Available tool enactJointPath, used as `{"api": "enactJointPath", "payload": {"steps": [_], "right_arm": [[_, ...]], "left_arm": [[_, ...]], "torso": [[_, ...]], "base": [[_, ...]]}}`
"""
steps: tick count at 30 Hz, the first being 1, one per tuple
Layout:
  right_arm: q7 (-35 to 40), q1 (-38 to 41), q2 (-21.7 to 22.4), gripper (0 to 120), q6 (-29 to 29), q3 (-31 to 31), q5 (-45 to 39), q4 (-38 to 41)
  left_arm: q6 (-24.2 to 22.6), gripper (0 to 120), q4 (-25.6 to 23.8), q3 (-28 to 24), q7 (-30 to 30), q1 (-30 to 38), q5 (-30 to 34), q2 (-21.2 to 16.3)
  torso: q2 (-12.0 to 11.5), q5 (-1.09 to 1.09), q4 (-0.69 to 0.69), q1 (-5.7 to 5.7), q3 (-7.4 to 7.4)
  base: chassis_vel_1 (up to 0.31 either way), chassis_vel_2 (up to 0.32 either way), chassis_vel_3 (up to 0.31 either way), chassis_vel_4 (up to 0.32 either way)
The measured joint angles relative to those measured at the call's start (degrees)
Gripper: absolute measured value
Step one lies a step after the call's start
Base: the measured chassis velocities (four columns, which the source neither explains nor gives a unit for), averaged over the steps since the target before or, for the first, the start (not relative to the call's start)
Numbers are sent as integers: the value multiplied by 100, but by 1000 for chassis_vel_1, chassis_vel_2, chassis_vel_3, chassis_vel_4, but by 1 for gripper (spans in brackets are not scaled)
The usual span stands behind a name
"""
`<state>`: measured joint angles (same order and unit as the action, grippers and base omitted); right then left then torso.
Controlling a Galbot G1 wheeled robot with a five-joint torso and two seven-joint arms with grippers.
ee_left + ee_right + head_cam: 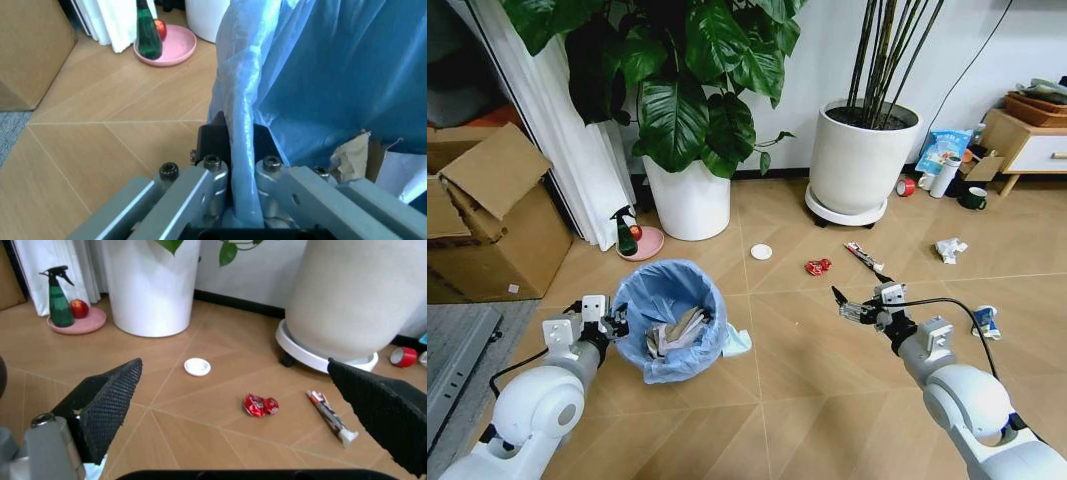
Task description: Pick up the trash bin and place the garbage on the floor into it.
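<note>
We stand on the tan herringbone floor of a room with two big white plant pots against the wall; using the larger pot on its wheeled base as our landmark, the trash bin sits well in front of it and off to our left, its pale blue liner already holding some paper, and our left gripper is clamped on the bin's rim; our right gripper hangs in front of the pot with its fingers spread wide and nothing in them. We judge the task partly done: still on the floor are the red wrapper, the long thin wrapper and the white disc just in front of the pot, a white tissue wad and a blue-white packet to its right. The left wrist view shows the liner pinched between the fingers, which the head view leaves unclear; the right wrist view frames the red wrapper between open fingers.
</note>
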<state>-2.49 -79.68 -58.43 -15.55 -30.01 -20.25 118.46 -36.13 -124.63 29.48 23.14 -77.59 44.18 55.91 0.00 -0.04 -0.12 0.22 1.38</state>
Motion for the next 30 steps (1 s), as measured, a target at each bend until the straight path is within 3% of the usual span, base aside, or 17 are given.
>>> {"api": "enactJointPath", "payload": {"steps": [30], "right_arm": [[-70,11,-11,100,26,209,112,-110]], "left_arm": [[15,0,59,-14,-1,44,8,24]], "torso": [[0,0,-2,1,0]], "base": [[-60,122,61,-123]]}}
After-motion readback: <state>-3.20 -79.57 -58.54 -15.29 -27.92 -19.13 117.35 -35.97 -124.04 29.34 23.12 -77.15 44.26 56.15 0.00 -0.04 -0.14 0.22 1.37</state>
